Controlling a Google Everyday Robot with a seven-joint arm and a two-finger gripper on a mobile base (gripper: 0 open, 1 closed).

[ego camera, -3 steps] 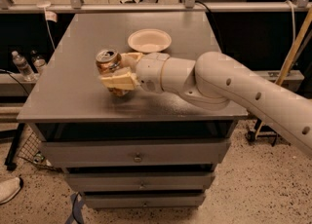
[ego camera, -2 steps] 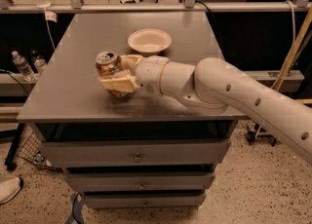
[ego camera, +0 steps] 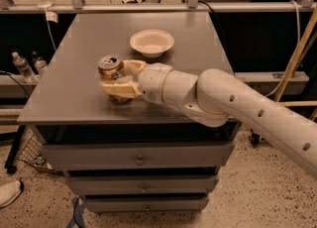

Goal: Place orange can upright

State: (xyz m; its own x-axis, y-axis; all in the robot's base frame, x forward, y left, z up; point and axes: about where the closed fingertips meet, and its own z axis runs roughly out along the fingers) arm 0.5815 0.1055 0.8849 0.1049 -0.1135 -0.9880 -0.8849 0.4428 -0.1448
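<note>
The orange can (ego camera: 110,69) stands upright on the grey table (ego camera: 74,73), left of centre, its silver pull-tab top facing up. My gripper (ego camera: 119,77) reaches in from the right and is shut on the can, one cream finger (ego camera: 121,89) in front of it and one behind. The can's middle is hidden by the front finger. My white arm (ego camera: 223,103) stretches across the table's right front.
A white bowl (ego camera: 151,42) sits behind the can near the table's back centre. The table tops a grey drawer cabinet (ego camera: 138,160). Water bottles (ego camera: 22,66) stand on a shelf to the left. A rail (ego camera: 158,8) runs behind the table.
The gripper and the can have stayed in about the same spot; the arm's elbow has shifted slightly. The can stays upright in the grip.
</note>
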